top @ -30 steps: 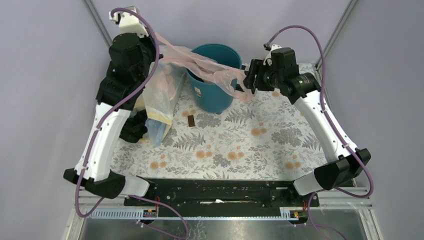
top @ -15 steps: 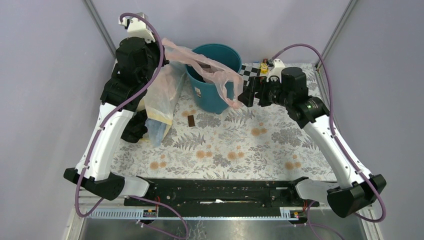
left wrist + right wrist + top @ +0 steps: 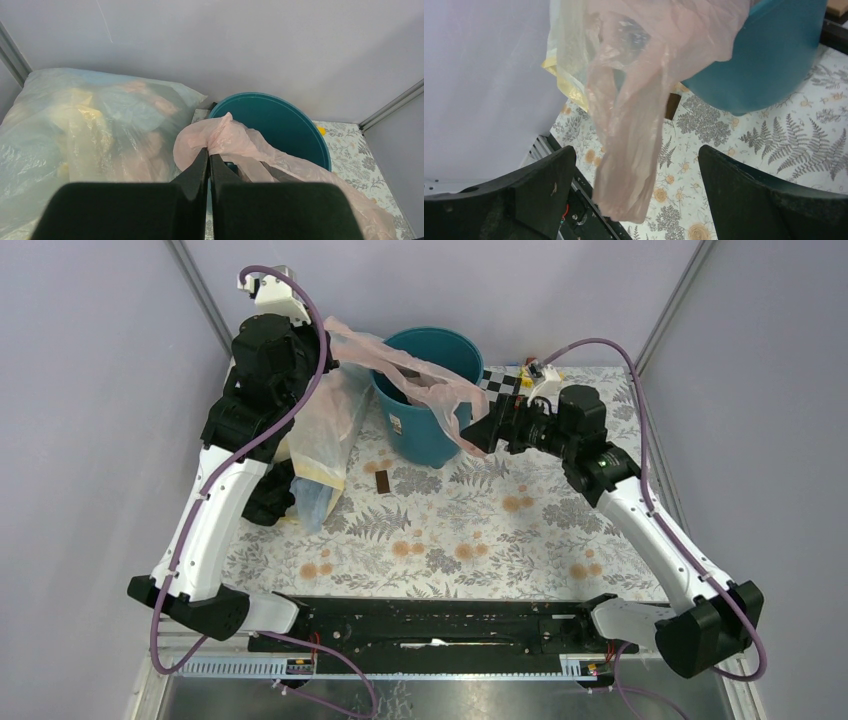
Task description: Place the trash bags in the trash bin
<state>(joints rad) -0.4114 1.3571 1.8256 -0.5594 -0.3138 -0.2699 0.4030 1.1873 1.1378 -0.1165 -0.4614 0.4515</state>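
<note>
Round teal-blue plastic trash bin at 12 o'clock in top view, rigid. At its 9: stuffed clear plastic trash bag, bulky, soft; prob. best taken by neck. Across rim: thin pink plastic trash bag, light, limp, slippery. Pinches its bunched top w/ left gripper. Hangs tail between spread fingers of right gripper, not gripped.

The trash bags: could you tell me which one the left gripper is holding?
The thin pink bag, pinched in the left gripper and draped across the trash bin; the bulky clear bag sits beside it.
</note>
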